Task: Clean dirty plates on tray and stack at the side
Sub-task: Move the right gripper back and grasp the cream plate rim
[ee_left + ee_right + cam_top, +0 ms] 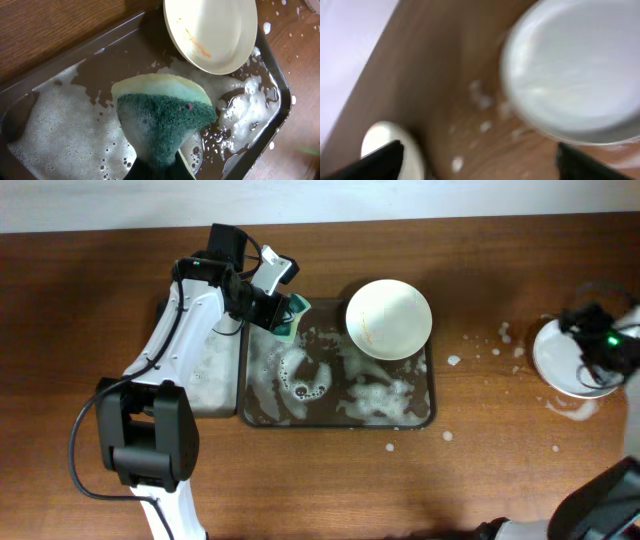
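While the left fingers are clamped on a green sponge over the upper left corner of the tray, the dirty plate sits in the tray's upper right corner. In the overhead view it is just to the right of the sponge, near it but not touching. In the left wrist view it lies up and to the right of the sponge's green scrubbing face, and an orange-brown smear shows on its inner face. White foam covers much of the tray floor below them. The dirty plate's upper edge overlaps the tray rim, and whether it rests tilted there is hard to tell. At the far right of the overhead frame, well apart from the tray, a side plate lies on the wooden surface. The right fingers move fast, well above it. Their view is blurred, but the two dark tips stand apart with nothing between them. Being round, the dirty plate has no long axis to match. The left arm is much the nearer, so the scrub likely needs only a short carry of the sponge to the right.
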